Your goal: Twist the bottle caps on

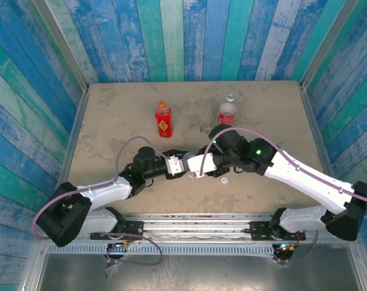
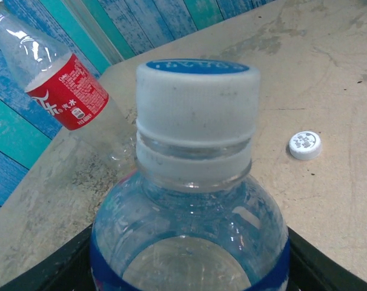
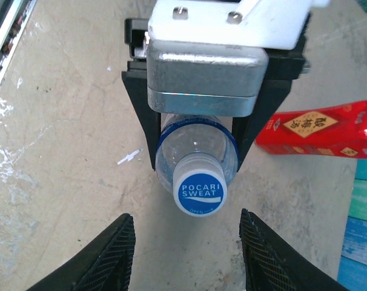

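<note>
My left gripper (image 1: pixel 177 167) is shut on the short clear bottle with the blue label (image 2: pixel 189 230) and holds it roughly upright above the table. The blue cap (image 3: pixel 199 191) sits on that bottle's neck. My right gripper (image 3: pixel 186 254) faces the cap, open, with its fingers (image 3: pixel 108 254) apart on either side and short of it. A white cap (image 1: pixel 224 179) lies loose on the table near the grippers. The all-red bottle (image 1: pixel 163 119) stands at the back with an orange-brown cap on. The clear bottle with the red label (image 1: pixel 227 113) stands uncapped to its right.
The sandy tabletop (image 1: pixel 111 121) is enclosed by blue-green plank walls (image 1: pixel 189 36) at the back and both sides. Both arms meet over the near middle of the table, in front of the two standing bottles.
</note>
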### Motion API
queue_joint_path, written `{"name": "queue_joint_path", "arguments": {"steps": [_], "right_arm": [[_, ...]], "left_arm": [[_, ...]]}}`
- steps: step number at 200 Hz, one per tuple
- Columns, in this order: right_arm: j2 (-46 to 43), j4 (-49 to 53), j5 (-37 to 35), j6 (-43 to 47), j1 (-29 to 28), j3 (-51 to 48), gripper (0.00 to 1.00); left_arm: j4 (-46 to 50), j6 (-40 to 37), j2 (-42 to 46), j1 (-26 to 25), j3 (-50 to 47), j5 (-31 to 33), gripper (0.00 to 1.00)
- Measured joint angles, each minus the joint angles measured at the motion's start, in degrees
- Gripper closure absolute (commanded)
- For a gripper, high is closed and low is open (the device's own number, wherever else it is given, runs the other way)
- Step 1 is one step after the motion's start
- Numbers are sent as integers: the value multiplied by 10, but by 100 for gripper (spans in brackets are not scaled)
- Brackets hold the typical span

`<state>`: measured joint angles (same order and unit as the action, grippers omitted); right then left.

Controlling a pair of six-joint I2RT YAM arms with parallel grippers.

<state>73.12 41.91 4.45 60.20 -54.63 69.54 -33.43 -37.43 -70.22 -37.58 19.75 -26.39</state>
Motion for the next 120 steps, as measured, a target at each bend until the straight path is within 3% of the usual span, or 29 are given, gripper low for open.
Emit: {"name": "queue_joint_path", "arguments": {"steps": [71,120], "right_arm": [[62,-25,-22,19,-1,10,51],[72,-28,-20,22,-1,10,76]], "left_arm": [[11,-1,3,0,0,-8,46],[18,2,3,0,0,-5,46]]}}
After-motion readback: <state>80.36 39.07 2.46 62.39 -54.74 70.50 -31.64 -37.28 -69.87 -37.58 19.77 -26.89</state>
